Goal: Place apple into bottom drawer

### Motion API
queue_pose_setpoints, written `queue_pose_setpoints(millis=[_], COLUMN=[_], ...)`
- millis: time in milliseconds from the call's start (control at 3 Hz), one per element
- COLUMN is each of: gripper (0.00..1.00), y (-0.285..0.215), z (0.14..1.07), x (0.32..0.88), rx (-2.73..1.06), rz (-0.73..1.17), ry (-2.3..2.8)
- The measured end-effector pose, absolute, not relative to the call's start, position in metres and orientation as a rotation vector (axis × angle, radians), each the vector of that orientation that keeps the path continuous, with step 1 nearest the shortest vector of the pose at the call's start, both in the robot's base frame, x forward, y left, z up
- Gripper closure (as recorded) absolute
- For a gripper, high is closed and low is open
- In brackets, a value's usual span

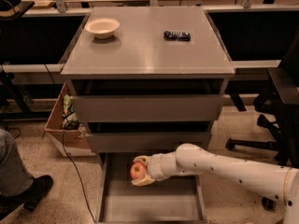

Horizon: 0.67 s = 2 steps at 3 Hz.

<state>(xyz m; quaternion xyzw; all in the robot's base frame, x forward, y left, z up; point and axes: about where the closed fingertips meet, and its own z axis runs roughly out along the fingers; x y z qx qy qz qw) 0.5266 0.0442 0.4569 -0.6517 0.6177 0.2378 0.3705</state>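
Observation:
The red-orange apple is held between the cream fingers of my gripper, just above the back left part of the open bottom drawer. The drawer is a wide shallow grey tray pulled out at the foot of the grey cabinet, below two shut upper drawers. My white arm reaches in from the right, under the middle drawer's front.
A cream-white bowl and a dark flat packet lie on the cabinet top. A cardboard box stands left of the cabinet. A person's leg and shoe are at the lower left. A black chair base is at the right.

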Motion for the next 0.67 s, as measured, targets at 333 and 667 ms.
queue_pose_setpoints(millis=[333,667], gripper=[1.00,1.00], y=[0.029,0.013], z=[0.386,0.324], x=[0.523,0.518], rx=[-1.650,-1.617], rz=[0.608,0.620], ry=[1.615,1.657])
